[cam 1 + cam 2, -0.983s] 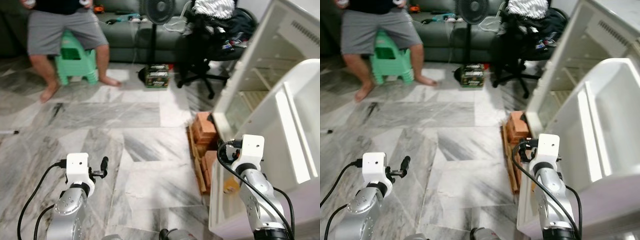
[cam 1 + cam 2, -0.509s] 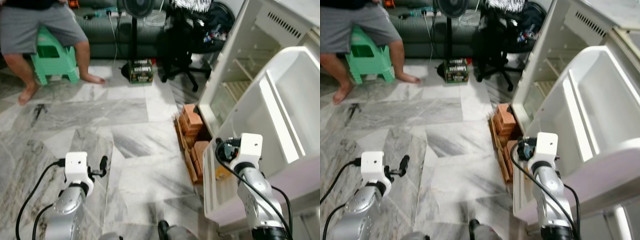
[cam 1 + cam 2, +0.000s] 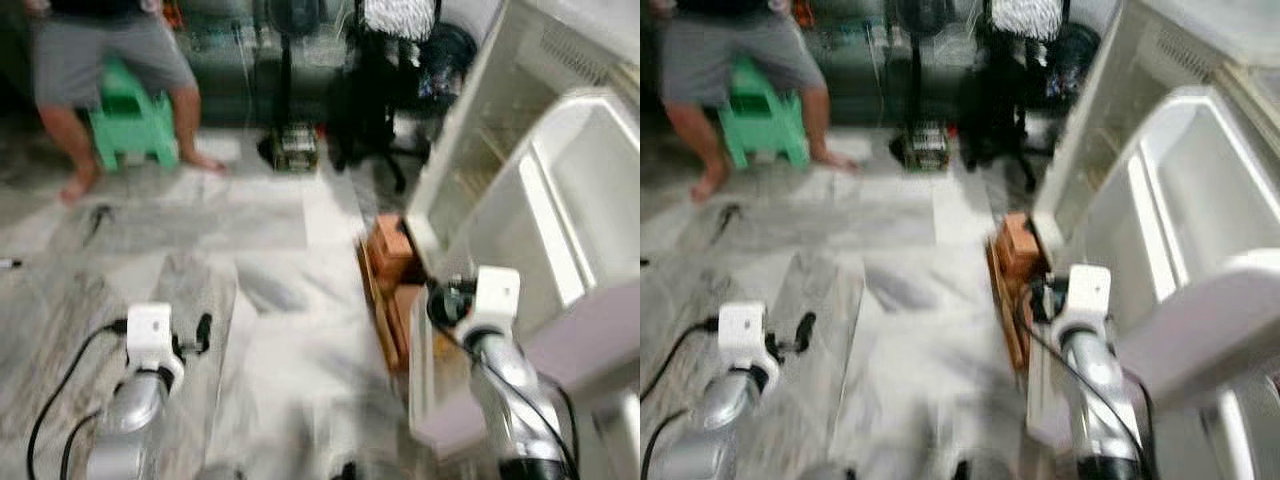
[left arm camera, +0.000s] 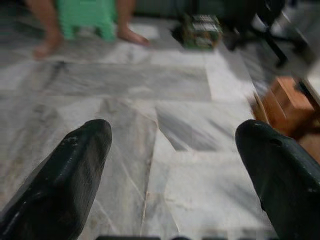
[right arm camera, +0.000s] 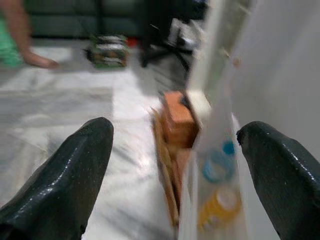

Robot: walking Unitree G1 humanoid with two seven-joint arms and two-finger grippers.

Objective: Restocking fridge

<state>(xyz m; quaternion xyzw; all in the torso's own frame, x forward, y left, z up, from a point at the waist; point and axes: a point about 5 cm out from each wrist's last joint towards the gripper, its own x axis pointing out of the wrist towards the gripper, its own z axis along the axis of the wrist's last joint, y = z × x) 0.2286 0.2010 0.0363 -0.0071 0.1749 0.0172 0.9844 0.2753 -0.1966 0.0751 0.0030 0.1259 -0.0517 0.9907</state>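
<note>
The white fridge stands open at the right, its door swung out toward me. My right gripper is held low by the door's near edge, open and empty. The right wrist view looks along the door shelf, where blurred bottles with orange and blue parts stand. My left gripper hangs over the marble floor, open with nothing between its fingers. A dark pack of cans lies on the floor farther ahead. The head views are blurred by motion.
Orange bricks on wooden slats prop the fridge's base. A person sits on a green stool at the back left. A standing fan and a black office chair piled with clothes stand behind the cans.
The whole picture has shifted and blurred, so the camera is moving. Both arms keep the same pose, and both grippers stay open.
</note>
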